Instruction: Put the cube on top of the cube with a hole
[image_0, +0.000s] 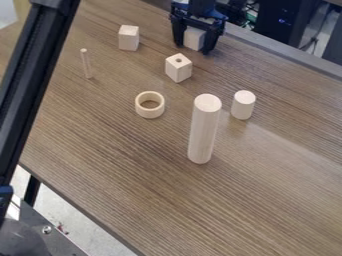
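- We see the black gripper (194, 48) at the upper middle of the view, pointing down over the far part of the table (133, 185).
- The plain cube (194, 39) sits within the gripper's reach, framed by it on both sides. We cannot tell whether it is grasped or only straddled.
- Nearest to it on the camera side, and a little left in view: the cube with a hole (178, 71), a corner turned toward us. The round hole opens in its top face; the plain cube is apart from it, off its top.
- Left of the gripper we note a pale wooden block (129, 39), upright.
- Farther left and nearer us, a thin dowel (87, 65) stands on end.
- Below the cube with a hole in view, we log a wooden ring (141, 108) lying flat, opening upward.
- Right of the ring, a short cylinder (243, 106) stands upright. Between the two in view, and closer to us, stands a tall cylinder (202, 132).
- At the left edge we have a black beam (30, 82) slanting across the view.
- Beyond the table, upper right, we record dark equipment (277, 22) and cables.
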